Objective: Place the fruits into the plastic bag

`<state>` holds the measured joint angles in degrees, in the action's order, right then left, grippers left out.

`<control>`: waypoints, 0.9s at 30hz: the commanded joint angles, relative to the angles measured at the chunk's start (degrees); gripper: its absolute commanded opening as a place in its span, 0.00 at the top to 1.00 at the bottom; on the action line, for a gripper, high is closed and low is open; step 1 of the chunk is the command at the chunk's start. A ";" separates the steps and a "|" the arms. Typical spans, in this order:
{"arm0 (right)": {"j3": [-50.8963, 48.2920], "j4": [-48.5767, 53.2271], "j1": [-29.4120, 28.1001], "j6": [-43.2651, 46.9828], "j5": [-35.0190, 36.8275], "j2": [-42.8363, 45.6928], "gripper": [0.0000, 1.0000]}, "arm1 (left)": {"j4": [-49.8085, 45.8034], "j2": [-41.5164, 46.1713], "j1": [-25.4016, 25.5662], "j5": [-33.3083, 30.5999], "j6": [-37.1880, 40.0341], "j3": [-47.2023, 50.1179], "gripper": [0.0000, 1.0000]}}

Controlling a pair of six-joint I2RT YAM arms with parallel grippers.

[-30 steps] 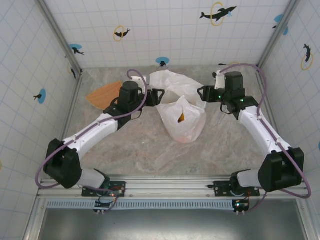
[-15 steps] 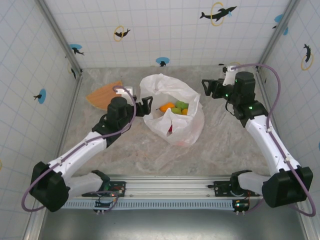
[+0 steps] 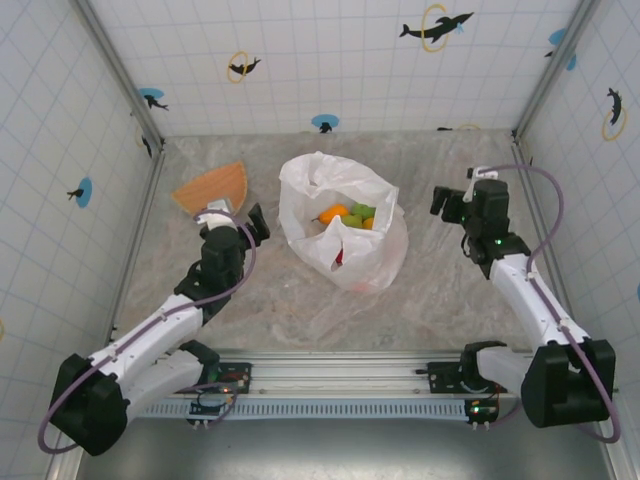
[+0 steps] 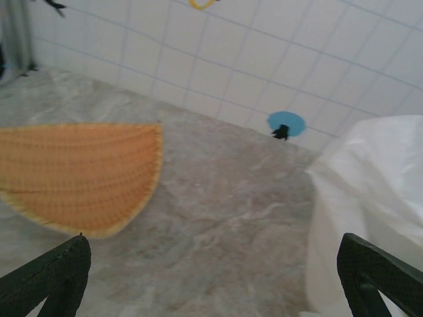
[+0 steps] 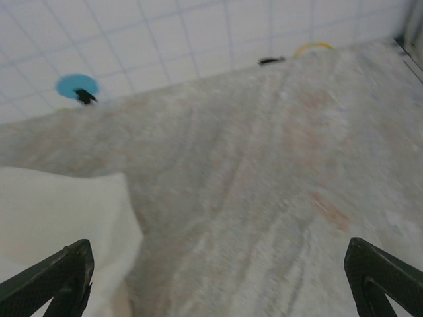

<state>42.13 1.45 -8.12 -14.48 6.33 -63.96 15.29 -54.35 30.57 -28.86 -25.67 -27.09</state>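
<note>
**bag sits between two open hands, the left one closer**

in the top view the left hand point(image 3: 252, 224) stands left of centre and the right hand point(image 3: 447, 203) right of centre, both over the desk point(image 3: 450, 290). each wrist view shows two fingertips wide apart at the bottom corners with nothing between them, so both hands are open and hold nothing.

the plastic bag point(image 3: 345, 235) lies between them in the middle of the frame, with its mouth up. its long axis runs from upper left to lower right. the left hand is just beside the bag's left rim, and the right hand is apart from the right rim, so i judge the left arm is nearer for any next reach.

the fruits point(image 3: 347, 214) i can see, orange, green, yellow and some red, lie inside the bag, near its upper part.

farther, in the upper left, is an orange-tan wedge tray point(image 3: 212, 188), behind the left hand.
</note>
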 commanded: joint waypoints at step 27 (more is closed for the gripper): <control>-28.18 -34.31 0.47 6.18 14.72 -12.55 0.01 | 33.25 -18.90 -19.20 -3.24 19.28 20.74 0.02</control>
<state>17.02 -23.42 -7.86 -10.96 21.82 -76.44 40.10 -71.83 12.16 -36.60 -10.81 -7.90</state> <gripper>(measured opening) 0.995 0.975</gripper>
